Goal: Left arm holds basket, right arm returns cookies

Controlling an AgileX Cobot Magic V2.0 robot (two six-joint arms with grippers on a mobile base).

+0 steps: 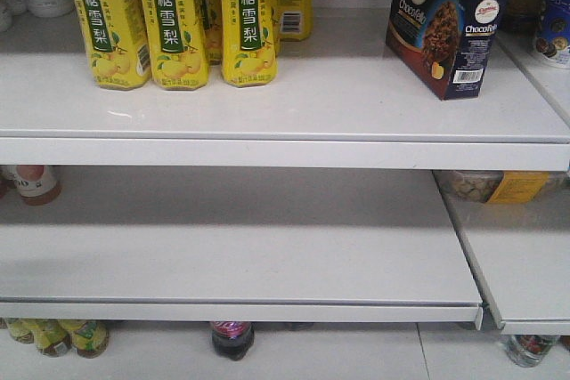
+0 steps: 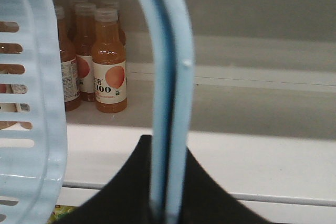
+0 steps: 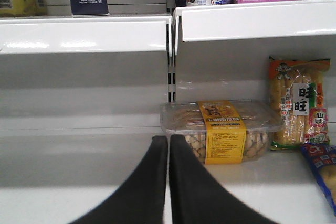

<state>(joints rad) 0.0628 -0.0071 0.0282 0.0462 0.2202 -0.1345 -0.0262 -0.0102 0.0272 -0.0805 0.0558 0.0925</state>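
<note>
Right gripper shows its jaws pressed together with nothing between them, low in front of the middle shelf; left gripper is clamped on the basket handle. The cookies stand upright on the top shelf, well apart from the yellow cartons, so the return looks done. You should judge the step in hand as backing off: draw the right arm straight out, clear of the shelf lip, and keep the basket level. Count one cookie box, three yellow cartons in the front row with more behind, three orange bottles at least, one clear tub of snacks
</note>
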